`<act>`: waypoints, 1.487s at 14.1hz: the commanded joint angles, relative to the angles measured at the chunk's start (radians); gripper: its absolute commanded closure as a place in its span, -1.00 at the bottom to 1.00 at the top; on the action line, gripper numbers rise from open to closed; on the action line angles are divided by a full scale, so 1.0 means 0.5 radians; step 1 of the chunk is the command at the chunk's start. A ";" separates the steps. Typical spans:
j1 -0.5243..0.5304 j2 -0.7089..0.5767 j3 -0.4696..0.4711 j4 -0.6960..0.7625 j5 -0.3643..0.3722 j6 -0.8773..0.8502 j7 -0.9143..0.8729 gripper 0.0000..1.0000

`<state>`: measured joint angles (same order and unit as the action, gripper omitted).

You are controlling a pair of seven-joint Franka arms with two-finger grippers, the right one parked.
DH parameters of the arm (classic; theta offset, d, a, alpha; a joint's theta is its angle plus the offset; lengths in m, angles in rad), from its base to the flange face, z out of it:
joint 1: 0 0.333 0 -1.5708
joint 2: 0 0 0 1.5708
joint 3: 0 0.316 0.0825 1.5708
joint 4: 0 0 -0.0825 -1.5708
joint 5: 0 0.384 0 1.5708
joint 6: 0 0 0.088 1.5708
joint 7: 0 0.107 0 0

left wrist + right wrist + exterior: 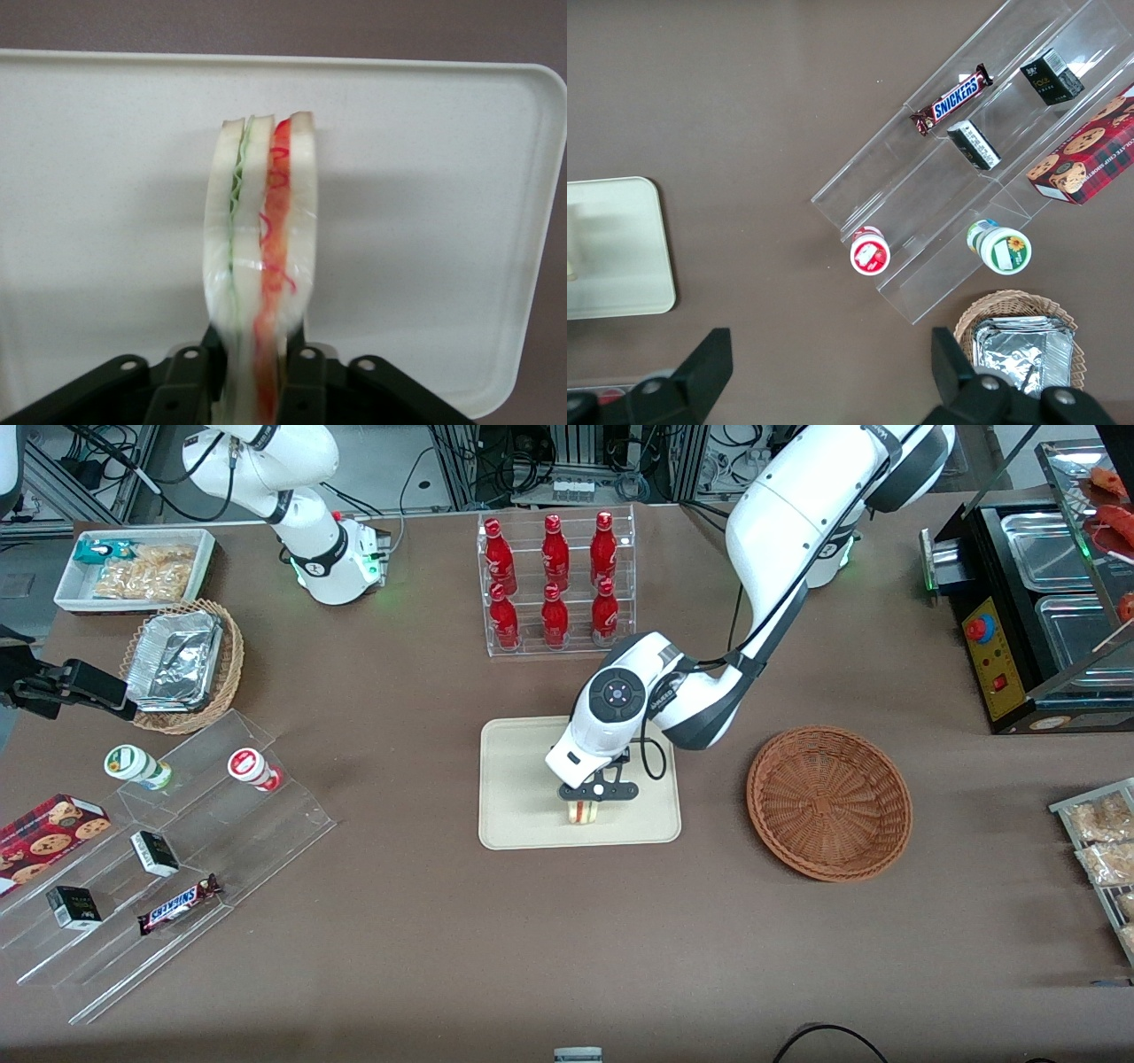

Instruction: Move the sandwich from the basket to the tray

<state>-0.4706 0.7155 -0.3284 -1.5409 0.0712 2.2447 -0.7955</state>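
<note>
While the basket [829,803] sits empty on the tabletop beside the tray [523,797], the gripper [595,795] hangs low over the tray's middle, its fingers [301,376] clamped on the sandwich [260,266], which stands upright there.

The working arm [780,522] is glossy white with rounded shells and dark grey joint bands. Its wrist carries a round black button pad [614,693], and a thin black cable loops beside it. The gripper [595,795] is matte black, with small silver screws on its body.
</note>
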 commanded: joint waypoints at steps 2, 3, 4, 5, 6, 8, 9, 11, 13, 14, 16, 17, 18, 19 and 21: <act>-0.050 0.017 0.037 0.060 0.029 -0.019 -0.050 -1.00; -0.047 0.008 0.043 0.063 0.026 -0.022 -0.053 -1.00; -0.047 -0.007 0.061 0.063 0.026 -0.028 -0.053 -1.00; -0.047 -0.032 0.113 0.066 0.017 -0.032 -0.057 -1.00; -0.047 -0.069 0.132 0.066 0.017 -0.032 -0.057 -1.00; -0.047 -0.163 0.175 0.063 0.023 -0.065 -0.050 -1.00; -0.056 -0.246 0.245 0.051 0.020 -0.099 -0.038 -1.00; -0.044 -0.369 0.313 0.041 -0.001 -0.181 -0.026 -1.00; -0.001 -0.495 0.359 0.038 -0.001 -0.353 -0.020 -1.00; 0.069 -0.571 0.356 0.041 0.002 -0.475 0.026 -1.00; 0.235 -0.719 0.356 0.048 -0.047 -0.702 0.298 -1.00; 0.321 -0.801 0.356 0.045 -0.099 -0.807 0.460 -1.00; 0.373 -0.854 0.356 0.048 -0.112 -0.890 0.568 -1.00; 0.450 -0.915 0.356 0.045 -0.109 -0.976 0.639 -1.00; 0.560 -1.026 0.356 0.041 -0.093 -1.141 0.789 -1.00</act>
<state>-0.2307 0.2709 -0.1438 -1.4883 0.0366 1.7345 -0.4729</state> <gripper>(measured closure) 0.000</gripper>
